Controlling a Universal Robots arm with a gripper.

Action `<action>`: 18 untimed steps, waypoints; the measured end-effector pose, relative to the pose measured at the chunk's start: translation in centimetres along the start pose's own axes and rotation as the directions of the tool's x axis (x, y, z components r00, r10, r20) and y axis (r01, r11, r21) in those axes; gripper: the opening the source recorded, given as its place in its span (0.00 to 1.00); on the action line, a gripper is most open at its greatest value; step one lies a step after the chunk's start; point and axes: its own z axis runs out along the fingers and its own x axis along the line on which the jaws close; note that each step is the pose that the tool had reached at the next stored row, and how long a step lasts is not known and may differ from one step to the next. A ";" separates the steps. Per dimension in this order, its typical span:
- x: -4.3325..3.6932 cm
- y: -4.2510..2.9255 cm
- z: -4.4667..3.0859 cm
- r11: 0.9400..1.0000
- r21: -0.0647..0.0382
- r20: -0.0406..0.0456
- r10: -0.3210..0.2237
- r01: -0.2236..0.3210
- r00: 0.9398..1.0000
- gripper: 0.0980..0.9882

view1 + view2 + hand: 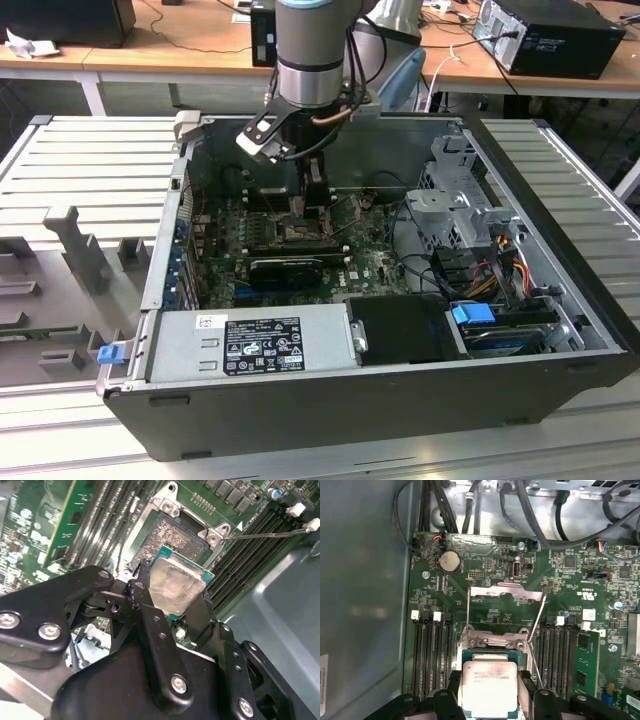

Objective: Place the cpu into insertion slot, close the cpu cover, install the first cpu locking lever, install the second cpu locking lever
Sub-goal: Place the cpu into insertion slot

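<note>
My gripper point(174, 599) is shut on the cpu point(176, 581), a flat square chip with a dull silver top and a green edge, held by two opposite sides between black fingers point(145, 592). The chip hangs just above the insertion slot point(172, 534), whose bare contact field shows beyond it. In the first wrist view the cpu point(487, 686) sits between the fingers of the gripper point(488, 692), in front of the slot's metal rim point(492, 642). The cpu cover point(505, 591) stands swung open past the slot. A thin locking lever point(537, 630) stands raised beside it. In the exterior view the gripper point(305, 205) reaches down into the case.
Long black memory slots point(432, 650) flank the socket on both sides. A black heatsink-like block point(286, 268) lies in front of it. The power supply point(250, 345), the drive cage point(460, 200) and cables point(490, 275) line the open case's walls.
</note>
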 end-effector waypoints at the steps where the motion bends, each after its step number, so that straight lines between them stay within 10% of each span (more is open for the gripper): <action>1: 0.16 -0.04 0.24 1.000 0.000 0.000 0.000 0.000 1.000 0.48; 18: -0.73 -0.97 2.62 1.000 0.001 0.001 0.021 -0.021 1.000 0.48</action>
